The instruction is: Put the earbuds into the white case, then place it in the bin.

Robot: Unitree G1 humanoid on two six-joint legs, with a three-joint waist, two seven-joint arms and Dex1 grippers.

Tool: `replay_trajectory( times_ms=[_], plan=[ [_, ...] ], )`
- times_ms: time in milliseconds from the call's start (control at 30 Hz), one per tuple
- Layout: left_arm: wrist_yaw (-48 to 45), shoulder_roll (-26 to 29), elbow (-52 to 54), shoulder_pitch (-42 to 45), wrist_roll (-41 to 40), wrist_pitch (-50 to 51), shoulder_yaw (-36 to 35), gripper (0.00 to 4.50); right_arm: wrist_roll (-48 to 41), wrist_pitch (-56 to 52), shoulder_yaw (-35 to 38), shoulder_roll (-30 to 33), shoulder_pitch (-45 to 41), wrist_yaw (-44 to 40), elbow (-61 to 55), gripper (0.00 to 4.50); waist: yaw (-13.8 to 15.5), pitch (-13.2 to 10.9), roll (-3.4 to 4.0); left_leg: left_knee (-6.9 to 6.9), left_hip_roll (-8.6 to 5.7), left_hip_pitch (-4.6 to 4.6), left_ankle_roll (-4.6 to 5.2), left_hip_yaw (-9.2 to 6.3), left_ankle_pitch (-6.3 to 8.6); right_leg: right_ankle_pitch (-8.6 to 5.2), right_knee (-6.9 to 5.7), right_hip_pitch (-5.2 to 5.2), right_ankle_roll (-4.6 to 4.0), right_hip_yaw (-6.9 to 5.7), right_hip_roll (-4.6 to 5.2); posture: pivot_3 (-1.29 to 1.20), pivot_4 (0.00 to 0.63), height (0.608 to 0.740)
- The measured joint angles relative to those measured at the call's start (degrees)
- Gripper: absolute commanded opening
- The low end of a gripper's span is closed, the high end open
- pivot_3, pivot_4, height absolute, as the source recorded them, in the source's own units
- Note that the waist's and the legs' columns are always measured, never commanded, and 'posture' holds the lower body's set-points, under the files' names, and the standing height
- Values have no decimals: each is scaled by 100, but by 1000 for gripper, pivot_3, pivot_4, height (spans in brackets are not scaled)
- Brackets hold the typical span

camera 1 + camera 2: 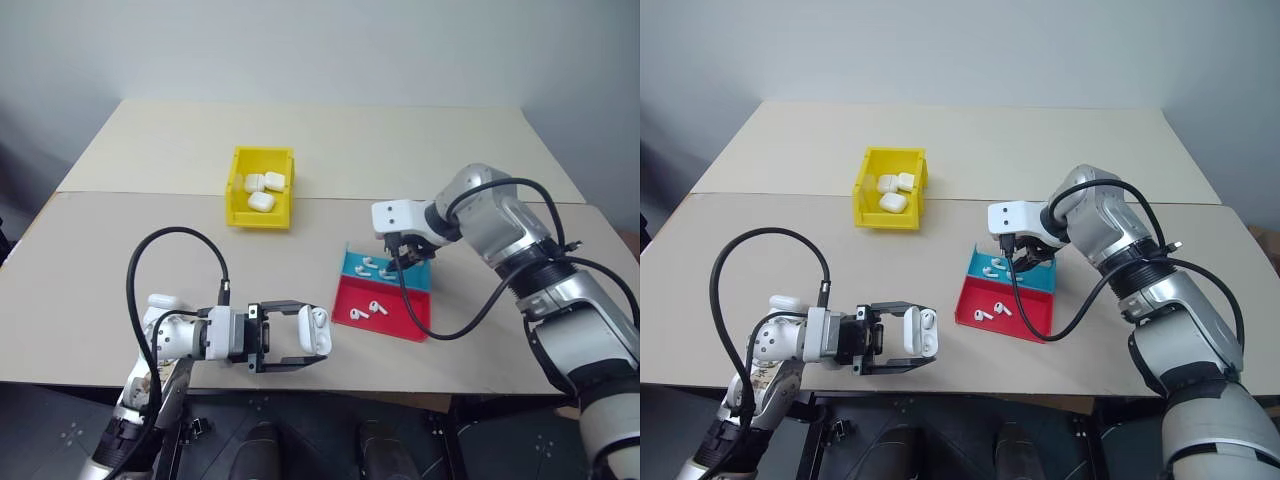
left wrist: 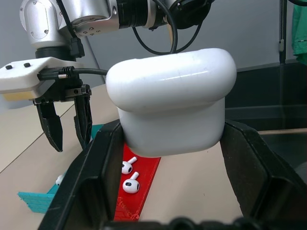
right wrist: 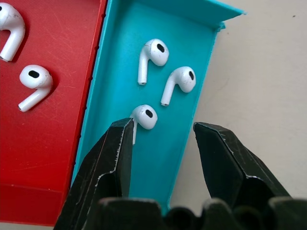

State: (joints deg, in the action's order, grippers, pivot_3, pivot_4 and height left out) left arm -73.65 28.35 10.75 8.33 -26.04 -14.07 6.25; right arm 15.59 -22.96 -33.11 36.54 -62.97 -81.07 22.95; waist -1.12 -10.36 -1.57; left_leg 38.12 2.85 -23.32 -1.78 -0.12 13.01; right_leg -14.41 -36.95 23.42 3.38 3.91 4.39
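Looking down over your arms, you are seeing the bin (image 1: 261,200) sitting well apart from both grippers on the far half of the table (image 1: 120,250), with three closed cases lying inside it; nothing is standing between it and your hands; the red-and-blue tray (image 1: 385,300) is lying to its right, near the table's front edge; your right gripper (image 3: 160,143) is hanging over the tray's blue part, jaws parted, one finger (image 3: 108,163) just beside an earbud (image 3: 144,116), with two more earbuds (image 3: 165,64) lying close by and a pair on the red part; your left gripper (image 1: 300,338) is clamping the white case (image 1: 316,328) over the front edge, its lid open; open tabletop is stretching between tray and bin.
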Motion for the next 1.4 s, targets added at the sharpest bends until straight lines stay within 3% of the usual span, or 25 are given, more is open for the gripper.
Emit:
replay_trajectory(
  times_ms=[1033,1200,1400],
  plan=[
    [107,-38,-33,46,146,-69,116,2762,529,-8,-2,-233,331,252,12,2439,-7,0,0,0,0,1,0,0,0,0,-1,0,0,0,0,0,150,740],
    [108,-38,-44,68,154,-73,122,2762,556,-3,-2,-233,363,231,-1,874,-7,0,0,0,0,1,0,0,0,0,-2,0,0,0,0,0,150,740],
    [109,-37,-44,69,158,-73,132,2762,559,-3,-2,-233,365,234,-4,874,-7,0,0,0,0,1,0,0,0,0,-2,0,0,0,0,0,150,740]
  ],
)
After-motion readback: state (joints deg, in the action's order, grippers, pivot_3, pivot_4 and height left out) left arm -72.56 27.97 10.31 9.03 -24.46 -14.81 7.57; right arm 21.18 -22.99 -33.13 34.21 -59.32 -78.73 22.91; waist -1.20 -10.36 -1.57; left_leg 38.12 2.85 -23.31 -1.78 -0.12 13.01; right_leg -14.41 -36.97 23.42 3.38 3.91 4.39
